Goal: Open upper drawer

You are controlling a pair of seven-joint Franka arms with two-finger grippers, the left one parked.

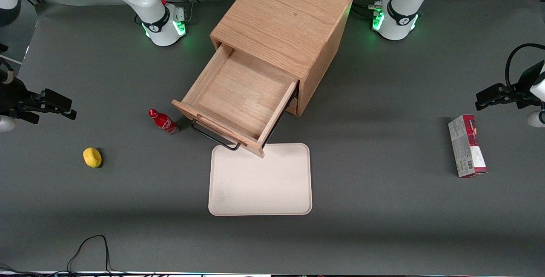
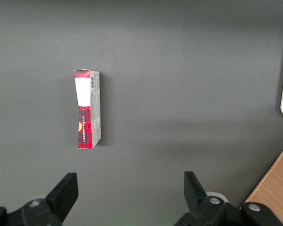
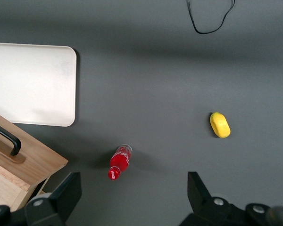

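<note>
While the working arm hangs high at its own end of the bench (image 1: pixel 383 234), its hand (image 3: pixel 132 202) is released, the two black fingers (image 3: pixel 68 188) spread wide apart and holding nothing. It hovers well above the dark grey surface, touching no object.

Nearest below the hand stands a small red bottle (image 3: pixel 119 162) upright. A yellow, lemon-like object (image 3: pixel 220 125) sits on the bench a little further out, nearer the front camera than the hand. Further from the hand than the bottle, toward the middle of the bench, stands the wooden cabinet (image 1: pixel 289 21). Its upper drawer (image 1: pixel 238 98) is pulled far out, the shallow wooden tray body exposed and seemingly empty. The thin black bar handle (image 1: pixel 213 136) on the drawer front is well apart from the hand. A pale rectangular tray (image 1: pixel 259 181) lies just beside the drawer front, on the side nearer the front camera.

Judging from this layout, the opening step looks complete and the hand seems withdrawn to a resting pose. Little appears left to do; if anything, the next move calls only for keeping clear of the drawer and bottle.
</note>
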